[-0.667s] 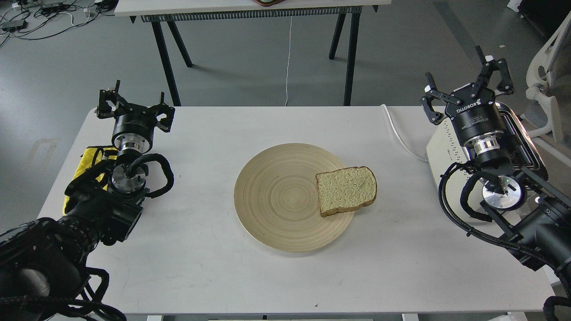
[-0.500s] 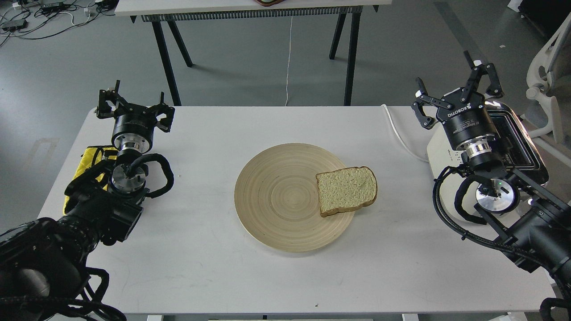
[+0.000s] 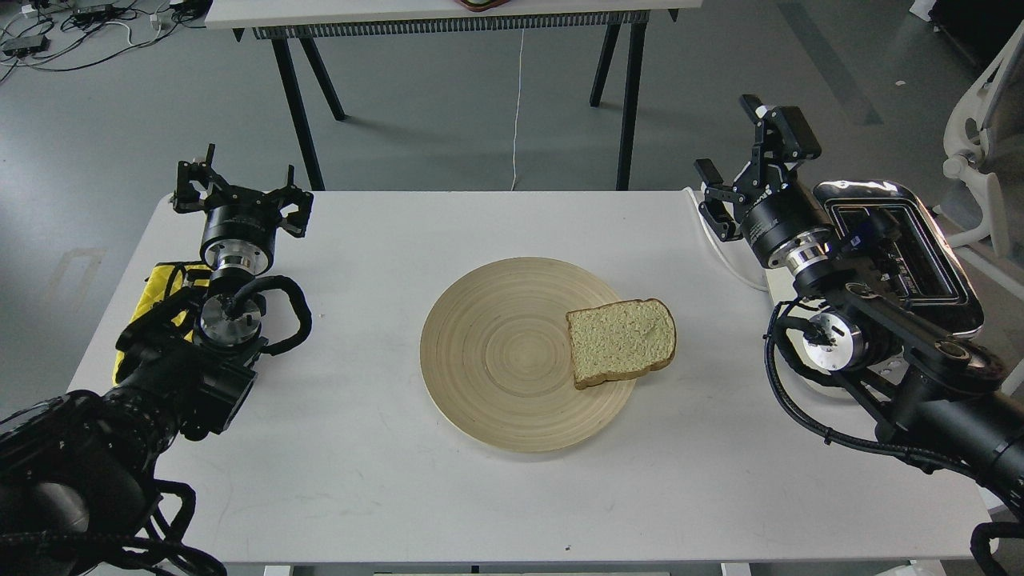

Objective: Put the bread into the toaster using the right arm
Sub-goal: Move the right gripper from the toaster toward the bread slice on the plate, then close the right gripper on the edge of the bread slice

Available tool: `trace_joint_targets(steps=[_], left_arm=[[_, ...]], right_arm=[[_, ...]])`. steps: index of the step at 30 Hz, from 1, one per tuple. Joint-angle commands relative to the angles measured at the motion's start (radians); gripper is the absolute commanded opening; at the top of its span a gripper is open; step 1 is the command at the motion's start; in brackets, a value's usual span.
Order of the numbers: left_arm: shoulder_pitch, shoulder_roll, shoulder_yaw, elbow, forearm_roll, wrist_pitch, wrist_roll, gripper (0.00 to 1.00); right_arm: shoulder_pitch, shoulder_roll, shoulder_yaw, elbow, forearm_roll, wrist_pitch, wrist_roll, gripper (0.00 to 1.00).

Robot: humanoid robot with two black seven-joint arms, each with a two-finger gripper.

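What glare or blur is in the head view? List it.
Head view: sharp, evenly lit, no motion blur. Bright glare on the toaster chrome top. Soft shadow under the bread on the plate. The right tool is dark against the floor but its fingers read clearly.

A white bench (image 3: 384, 496) with rounded corners fills the near part of the scene. Beyond it lies a smooth grey floor (image 3: 448, 96), evenly lit, with soft shadows. At the far edge stands a second white table (image 3: 336, 14) on black angled legs (image 3: 296, 104), a ribbed strip running under its front edge. A thin white cord (image 3: 518, 112) hangs from it to the floor. Cables and power strips (image 3: 72, 24) lie tangled far left. Part of a pale office chair (image 3: 980, 120) shows at far right.
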State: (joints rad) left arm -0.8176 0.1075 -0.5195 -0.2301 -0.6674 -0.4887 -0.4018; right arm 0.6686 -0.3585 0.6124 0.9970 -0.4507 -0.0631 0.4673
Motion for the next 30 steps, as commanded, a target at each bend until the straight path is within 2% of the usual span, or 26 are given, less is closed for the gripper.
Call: trace_joint_targets(steps=[1, 4, 6, 8, 11, 16, 24, 26, 29, 30], left_arm=[[0.000, 0.000, 0.000, 0.000, 0.000, 0.000, 0.000, 1.00], [0.000, 0.000, 0.001, 0.000, 0.000, 0.000, 0.000, 1.00], [0.000, 0.000, 0.000, 0.000, 0.000, 0.000, 0.000, 1.00], [0.000, 0.000, 0.000, 0.000, 0.000, 0.000, 0.000, 1.00], [0.000, 0.000, 0.000, 0.000, 0.000, 0.000, 0.000, 1.00], [0.000, 0.000, 0.001, 0.000, 0.000, 0.000, 0.000, 1.00], [0.000, 0.000, 0.001, 0.000, 0.000, 0.000, 0.000, 1.00], [0.000, 0.000, 0.000, 0.000, 0.000, 0.000, 0.000, 1.00], [0.000, 0.000, 0.001, 0.000, 0.000, 0.000, 0.000, 1.00], [0.000, 0.000, 0.000, 0.000, 0.000, 0.000, 0.000, 1.00]], right_arm=[[0.002, -0.005, -0.069, 0.051, -0.146, -0.180, -0.078, 0.99], [-0.015, -0.023, -0.129, 0.080, -0.253, -0.292, -0.101, 0.99], [-0.038, -0.077, -0.184, 0.086, -0.288, -0.375, -0.107, 0.99], [-0.064, -0.131, -0.250, 0.110, -0.295, -0.412, -0.111, 0.99], [-0.081, -0.168, -0.347, 0.134, -0.299, -0.426, -0.110, 0.99], [-0.110, -0.154, -0.450, 0.124, -0.301, -0.426, -0.110, 0.99], [-0.141, -0.014, -0.464, 0.049, -0.301, -0.426, -0.110, 0.96], [-0.147, -0.005, -0.464, 0.052, -0.301, -0.426, -0.110, 0.86], [-0.147, -0.003, -0.465, 0.055, -0.302, -0.426, -0.107, 0.62], [-0.147, 0.000, -0.464, 0.049, -0.302, -0.426, -0.107, 0.58]])
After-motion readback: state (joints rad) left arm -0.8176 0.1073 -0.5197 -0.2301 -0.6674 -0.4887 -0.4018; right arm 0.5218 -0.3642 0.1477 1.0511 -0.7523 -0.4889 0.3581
